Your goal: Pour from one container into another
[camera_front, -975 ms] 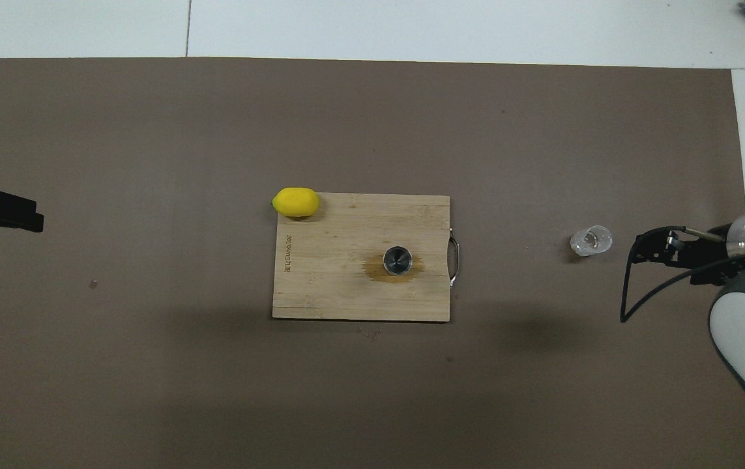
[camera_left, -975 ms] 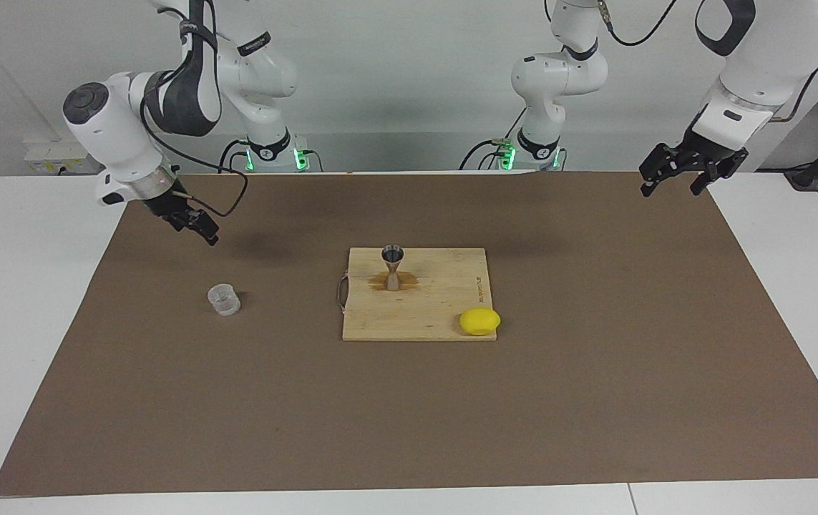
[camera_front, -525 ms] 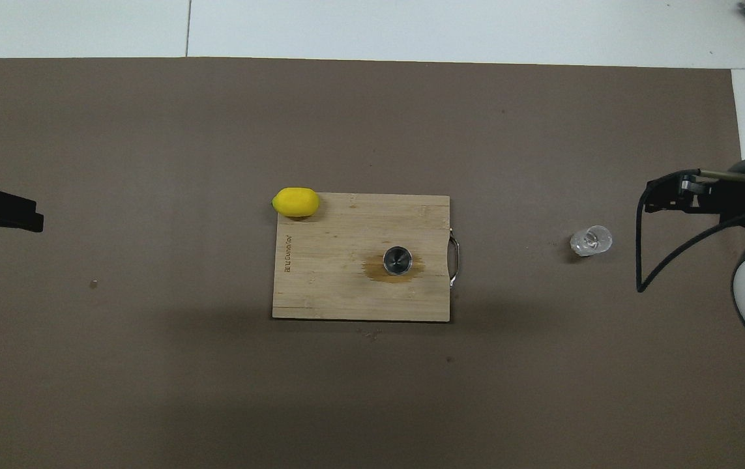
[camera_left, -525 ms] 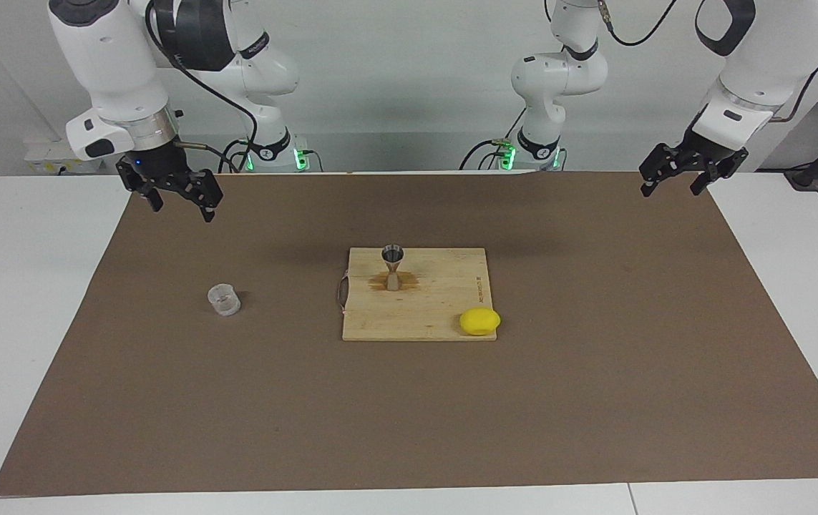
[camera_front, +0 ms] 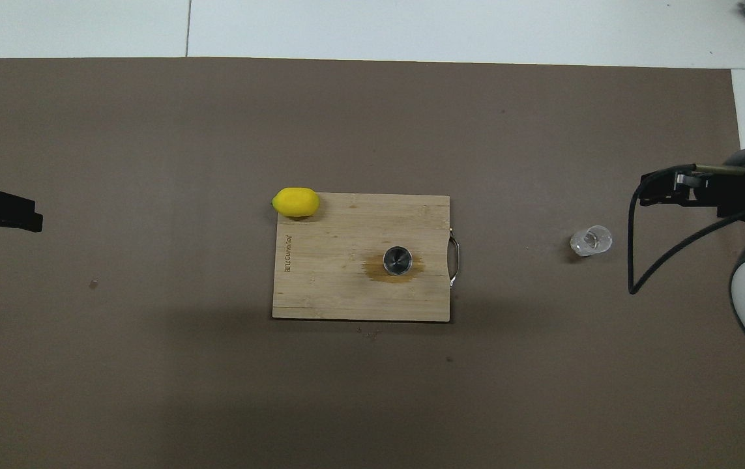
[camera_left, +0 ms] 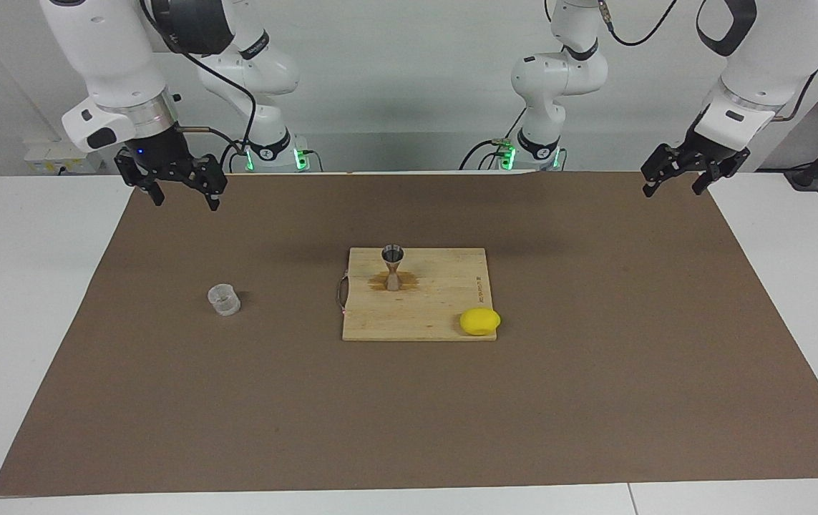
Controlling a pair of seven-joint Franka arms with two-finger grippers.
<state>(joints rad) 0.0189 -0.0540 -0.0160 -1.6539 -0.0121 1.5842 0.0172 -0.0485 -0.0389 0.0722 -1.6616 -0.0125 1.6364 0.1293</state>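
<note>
the right gripper (camera_left: 181, 199) hangs in the air over the mat's (camera_left: 595, 400) side, at the right arm's end of the table, its fingers spread wide and holding nothing. a second ago it was tilted low and reaching down toward the clear cup (camera_left: 224, 300); half a second ago it had already swung up and straightened, and now it sits a touch higher and more squarely upright, well apart from the cup. the left gripper (camera_left: 673, 184) waits over the mat's side at the left arm's end, fingers spread and empty, just where it was a second ago.

next out, the metal jigger (camera_left: 392, 267) stands upright on the wooden board (camera_left: 437, 315) in the middle of the mat, ringed by a brown wet stain (camera_left: 409, 281); it has not moved. the clear cup stands upright on the mat toward the right arm's end, a little farther from the robots than the jigger, unmoved. farthest out, the lemon (camera_left: 479, 321) rests at the board's corner, in the same place.
</note>
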